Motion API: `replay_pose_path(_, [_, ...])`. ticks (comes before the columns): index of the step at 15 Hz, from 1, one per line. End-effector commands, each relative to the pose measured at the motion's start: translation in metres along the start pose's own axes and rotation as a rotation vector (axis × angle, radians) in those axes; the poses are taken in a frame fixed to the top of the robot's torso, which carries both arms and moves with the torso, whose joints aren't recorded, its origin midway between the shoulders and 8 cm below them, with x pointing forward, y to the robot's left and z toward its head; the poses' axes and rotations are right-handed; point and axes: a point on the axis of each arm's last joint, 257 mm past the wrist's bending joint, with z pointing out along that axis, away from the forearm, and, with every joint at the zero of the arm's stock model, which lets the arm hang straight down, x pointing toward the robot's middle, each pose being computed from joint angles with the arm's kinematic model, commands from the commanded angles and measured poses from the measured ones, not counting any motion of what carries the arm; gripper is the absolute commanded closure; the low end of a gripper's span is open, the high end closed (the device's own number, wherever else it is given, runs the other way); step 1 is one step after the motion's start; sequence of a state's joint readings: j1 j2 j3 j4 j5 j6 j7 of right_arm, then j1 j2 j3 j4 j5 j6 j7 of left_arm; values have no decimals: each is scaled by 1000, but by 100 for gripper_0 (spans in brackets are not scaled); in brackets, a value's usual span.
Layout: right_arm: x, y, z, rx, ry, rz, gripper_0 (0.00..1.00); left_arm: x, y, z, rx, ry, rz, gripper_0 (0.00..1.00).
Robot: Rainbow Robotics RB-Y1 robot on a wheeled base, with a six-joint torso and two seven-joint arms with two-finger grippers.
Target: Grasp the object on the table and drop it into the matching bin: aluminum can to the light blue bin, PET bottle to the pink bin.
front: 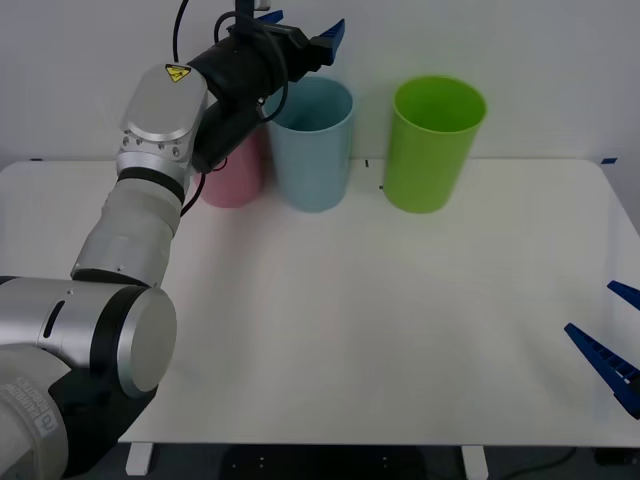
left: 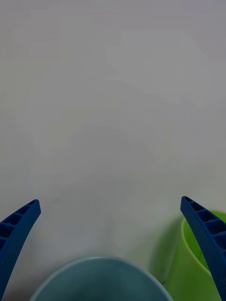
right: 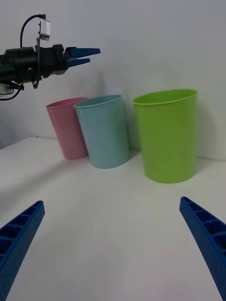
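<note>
My left gripper (front: 303, 25) hangs open and holds nothing, high over the rim of the light blue bin (front: 312, 150). In the left wrist view the bin's mouth (left: 101, 280) lies right below that gripper (left: 110, 203). The right wrist view shows the left gripper (right: 89, 55) above the pink bin (right: 68, 129) and the light blue bin (right: 106, 136). The pink bin (front: 235, 175) stands to the left of the blue one, partly behind my left arm. My right gripper (front: 592, 308) is open, well above the table at its right edge. The aluminum can and the PET bottle are out of view.
A lime green bin (front: 430, 150) stands to the right of the light blue one, near the table's far edge, with its rim (left: 193, 268) beside the blue bin. A plain white wall rises behind the bins.
</note>
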State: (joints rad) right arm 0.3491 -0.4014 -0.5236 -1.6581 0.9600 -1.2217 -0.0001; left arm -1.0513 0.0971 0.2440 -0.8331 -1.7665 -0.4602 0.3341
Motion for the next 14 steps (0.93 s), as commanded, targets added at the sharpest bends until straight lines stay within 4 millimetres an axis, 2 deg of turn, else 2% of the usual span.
replay_pose_path(1, [0,0,0,0,0,0,0,2,12,-18,40,-10,-20,0])
replay_pose_path(5, [0,0,0,0,0,0,0,9,26,-59,72,-42,-45,0])
replay_pose_path(14, [0,0,0,0,0,0,0,34,57,-180,134,-39,-38,0])
